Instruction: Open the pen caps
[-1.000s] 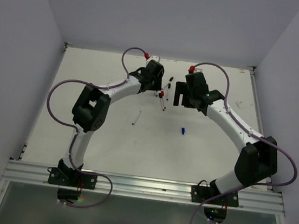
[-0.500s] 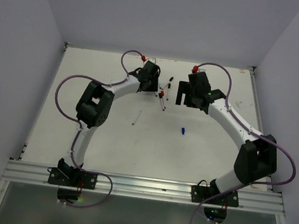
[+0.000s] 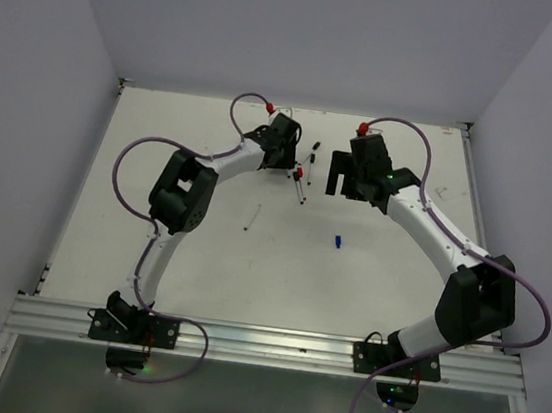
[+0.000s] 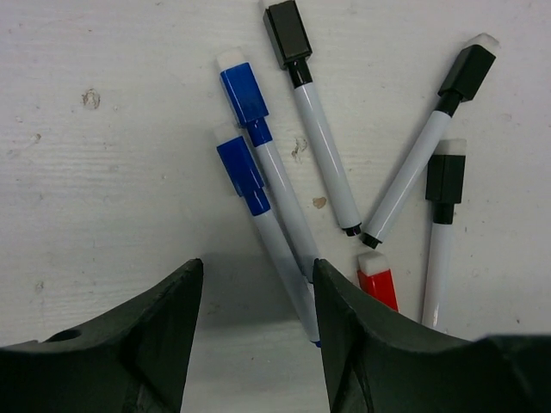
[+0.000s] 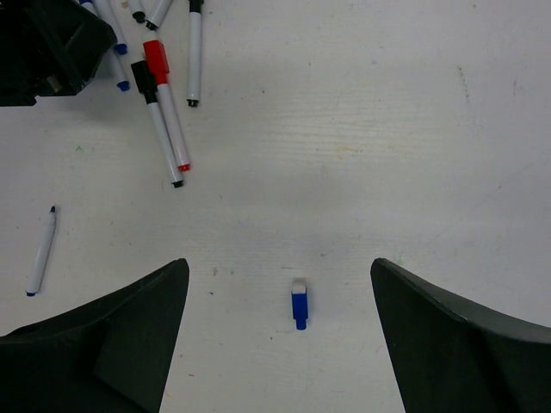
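Overhead, the left gripper (image 3: 287, 166) hangs at the 9 o'clock side of the pen cluster (image 3: 306, 170), far across the table (image 3: 248, 274), and the right gripper (image 3: 337, 179) at its 3 o'clock side. Neither holds anything. A loose blue cap (image 3: 336, 240) lies apart toward 5 o'clock of the cluster and an uncapped pen (image 3: 252, 217) toward 7 o'clock, so one pen looks done.

From the left wrist, the jaws stand about half open and empty over two pens with blue caps (image 4: 243, 93), lying just beside each other, their barrels running down between the jaws. Black caps (image 4: 287, 33) sit from 12 to 2 o'clock, and a red cap (image 4: 377, 280) at 4 o'clock.

From the right wrist, the jaws spread wide and empty, the loose blue cap between them near 6 o'clock and the capped pens at 11 o'clock.

The step in hand seems to be choosing the next capped pen. The next move likely calls for the left gripper to drop onto one blue barrel without catching its neighbour, then the right to take the cap.
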Action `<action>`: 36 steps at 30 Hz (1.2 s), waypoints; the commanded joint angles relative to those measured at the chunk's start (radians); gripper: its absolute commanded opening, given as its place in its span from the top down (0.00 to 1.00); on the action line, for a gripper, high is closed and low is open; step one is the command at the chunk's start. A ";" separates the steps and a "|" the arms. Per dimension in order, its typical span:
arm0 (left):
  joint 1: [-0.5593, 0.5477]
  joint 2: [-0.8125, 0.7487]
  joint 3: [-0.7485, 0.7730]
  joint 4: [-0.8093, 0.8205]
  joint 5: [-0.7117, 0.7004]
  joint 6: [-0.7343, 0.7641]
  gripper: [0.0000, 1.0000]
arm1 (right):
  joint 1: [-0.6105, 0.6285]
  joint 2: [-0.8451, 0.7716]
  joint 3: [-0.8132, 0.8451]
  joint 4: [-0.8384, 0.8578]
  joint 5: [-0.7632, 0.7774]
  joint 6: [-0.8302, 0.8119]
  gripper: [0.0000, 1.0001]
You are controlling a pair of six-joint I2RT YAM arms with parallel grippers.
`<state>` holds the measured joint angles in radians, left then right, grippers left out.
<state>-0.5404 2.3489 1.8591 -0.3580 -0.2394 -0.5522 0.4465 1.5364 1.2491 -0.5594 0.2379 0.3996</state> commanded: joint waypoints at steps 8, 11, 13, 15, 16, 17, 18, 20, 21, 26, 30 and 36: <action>-0.044 -0.034 -0.066 0.016 -0.046 0.028 0.43 | -0.005 -0.061 -0.023 0.027 0.014 0.010 0.08; -0.044 -0.037 -0.084 0.011 -0.047 0.028 0.43 | -0.005 -0.064 -0.031 0.029 0.012 0.010 0.08; -0.044 -0.042 -0.096 0.016 -0.055 0.026 0.43 | -0.005 -0.065 -0.034 0.029 0.012 0.008 0.07; -0.043 -0.062 -0.125 0.030 -0.067 0.018 0.43 | -0.005 -0.067 -0.037 0.029 0.011 0.010 0.07; -0.043 -0.071 -0.142 0.046 -0.066 0.018 0.43 | -0.005 -0.067 -0.036 0.029 0.012 0.008 0.07; -0.043 -0.080 -0.153 0.068 -0.064 0.018 0.43 | -0.005 -0.068 -0.037 0.029 0.009 0.007 0.07; -0.040 -0.082 -0.156 0.067 -0.061 0.018 0.43 | -0.005 -0.070 -0.037 0.029 0.011 0.007 0.07; -0.039 -0.082 -0.149 0.067 -0.054 0.020 0.43 | -0.005 -0.070 -0.037 0.029 0.006 0.007 0.07; -0.038 -0.088 -0.153 0.076 -0.038 0.027 0.43 | -0.005 -0.068 -0.037 0.033 0.005 0.008 0.07; -0.036 -0.112 -0.176 0.146 0.014 0.055 0.42 | -0.005 -0.067 -0.037 0.033 0.006 0.005 0.07; -0.027 -0.134 -0.187 0.157 0.029 0.046 0.41 | -0.005 -0.067 -0.039 0.033 0.006 0.002 0.07; -0.003 -0.137 -0.173 0.137 0.025 0.021 0.41 | -0.005 -0.070 -0.040 0.033 0.003 0.001 0.06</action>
<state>-0.5632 2.2662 1.6871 -0.2234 -0.2237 -0.5224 0.4442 1.5093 1.2163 -0.5526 0.2405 0.3996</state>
